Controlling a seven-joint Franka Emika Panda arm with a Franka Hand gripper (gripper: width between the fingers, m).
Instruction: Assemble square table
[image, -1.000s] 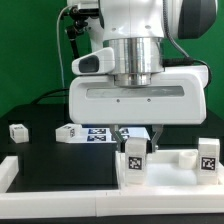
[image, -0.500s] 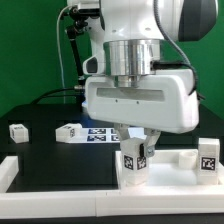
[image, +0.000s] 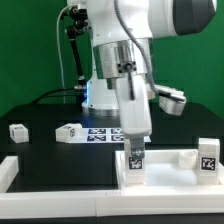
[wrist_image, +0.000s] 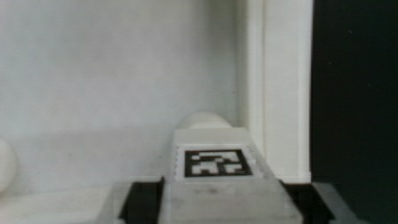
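My gripper (image: 134, 150) points straight down over the white square slab (image: 168, 176) at the exterior view's right. It is shut on a short white block leg (image: 134, 166) that stands upright on the slab's near left corner. In the wrist view the leg (wrist_image: 217, 145) shows its tag and sits between my dark fingers (wrist_image: 157, 202), with the gripper (wrist_image: 222, 202) closed around it and the slab (wrist_image: 107, 90) below. A second leg (image: 208, 158) stands on the slab at the right edge. Two more legs (image: 17, 131) (image: 68, 133) lie loose on the dark table at left.
The marker board (image: 100, 136) lies flat behind my gripper, between the loose legs and the slab. Long white border bars (image: 60, 200) run along the front and turn up at the left corner (image: 8, 172). A green wall stands behind the arm.
My hand has turned about its vertical axis, from broadside to edge-on in the exterior view, with the leg held in the same spot on the slab.
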